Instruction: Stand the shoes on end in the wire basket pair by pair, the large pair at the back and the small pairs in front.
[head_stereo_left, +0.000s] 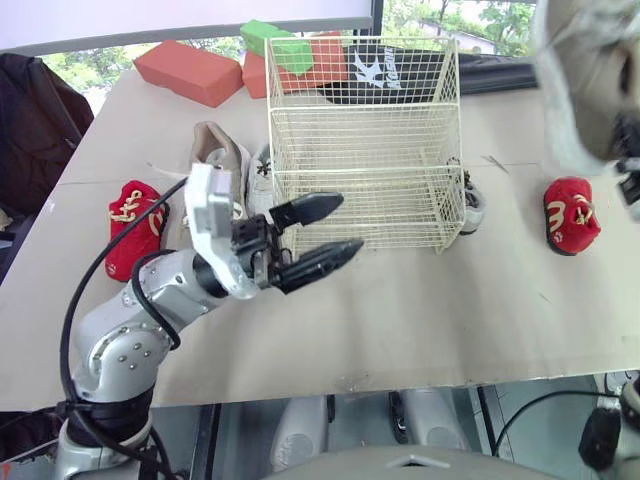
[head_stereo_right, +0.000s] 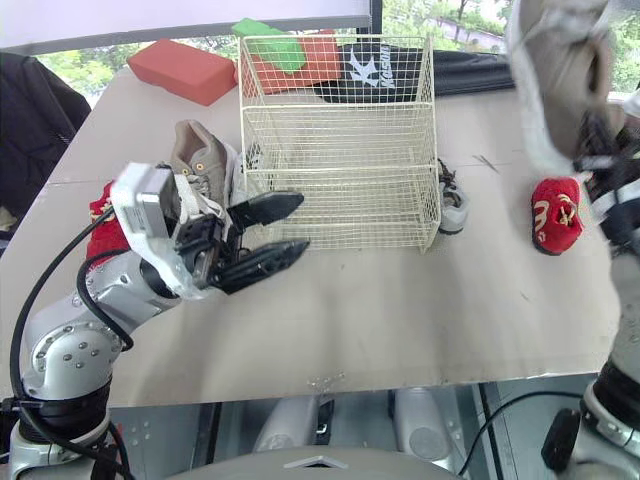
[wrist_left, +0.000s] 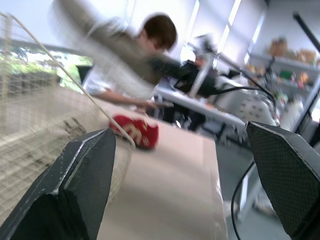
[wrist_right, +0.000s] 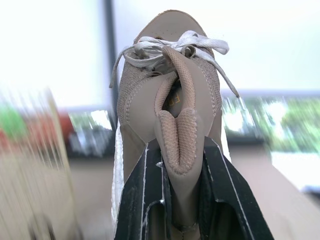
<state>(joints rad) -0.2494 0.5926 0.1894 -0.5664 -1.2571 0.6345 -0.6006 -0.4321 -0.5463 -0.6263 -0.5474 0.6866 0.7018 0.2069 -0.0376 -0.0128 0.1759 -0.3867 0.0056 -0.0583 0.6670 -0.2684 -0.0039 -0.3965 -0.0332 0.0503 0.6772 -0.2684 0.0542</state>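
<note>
The empty wire basket (head_stereo_left: 365, 150) stands at the table's middle back. My left gripper (head_stereo_left: 350, 225) hovers open just in front of its left corner, holding nothing. High on the right, my right gripper (wrist_right: 182, 150) is shut on the heel of a large beige shoe (head_stereo_right: 560, 80), toe up. Its mate, the second beige shoe (head_stereo_left: 215, 150), lies left of the basket beside a small white shoe (head_stereo_left: 262, 175). A small grey shoe (head_stereo_left: 472, 205) rests against the basket's right side. One red shoe (head_stereo_left: 130, 225) lies far left, another red shoe (head_stereo_left: 572, 213) far right.
Red blocks (head_stereo_left: 190, 72), a green block (head_stereo_left: 277, 42) and a black bag (head_stereo_left: 385, 68) sit behind the basket. A dark jacket (head_stereo_left: 30, 120) hangs off the table's left. A person (wrist_left: 150, 45) sits beyond the table's right end. Bare tabletop (head_stereo_left: 450, 310) runs along the front.
</note>
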